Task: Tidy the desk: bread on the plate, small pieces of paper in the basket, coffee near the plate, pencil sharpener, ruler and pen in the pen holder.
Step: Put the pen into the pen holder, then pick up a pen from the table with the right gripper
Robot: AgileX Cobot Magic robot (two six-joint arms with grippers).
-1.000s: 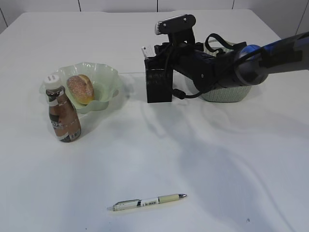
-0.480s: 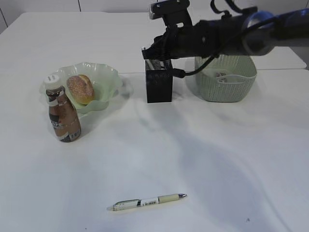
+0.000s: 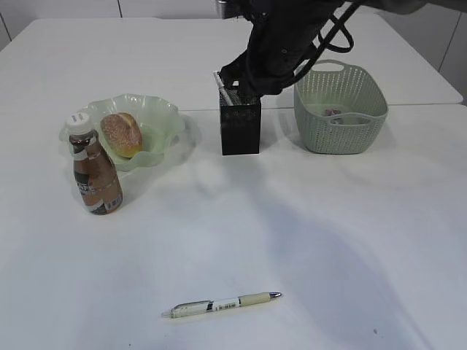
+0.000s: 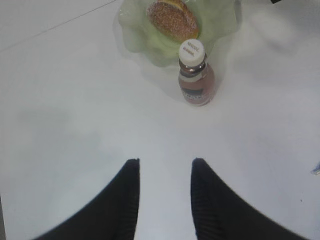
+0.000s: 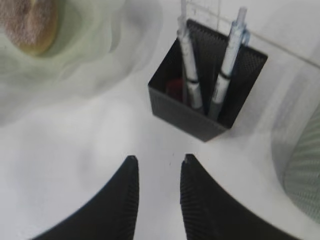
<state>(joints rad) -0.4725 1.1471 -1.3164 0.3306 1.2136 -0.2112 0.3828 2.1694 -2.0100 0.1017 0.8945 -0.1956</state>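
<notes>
**Desk editor:** White bench (image 3: 314, 240) fills the exterior view, with pale wall panels along the top edge. What is cut off?

**Photographer:** The right arm (image 3: 281, 44), dark and cabled, enters from the top and runs out of frame; its hand can be made out by the pen holder. The right wrist view shows that right hand (image 5: 159, 165) with two black fingers parted by a narrow gap, nothing between them, hanging above bare bench just in front of the pen holder (image 5: 207, 97). The left hand (image 4: 165, 167) appears only in its own wrist view, fingers likewise apart by a modest gap and empty, above the bench with the coffee (image 4: 196, 75) ahead.

**Desk editor:** Containers, largest first?

**Photographer:** The basket (image 3: 341, 109) stands at right; something small and crumpled lies inside, too small to identify. The plate (image 3: 157, 120), at left, holds the bread (image 3: 121, 134). The coffee stands upright just in front of the plate's left edge. The black mesh pen holder sits between plate and basket, holding two upright pens (image 5: 190, 75), something reddish low down, blurred, and a thin clear strip at the back corner, hard to make out.

**Desk editor:** Anything loose?

**Photographer:** One pen (image 3: 222, 304) lies flat near the front edge, well apart from everything.
</notes>
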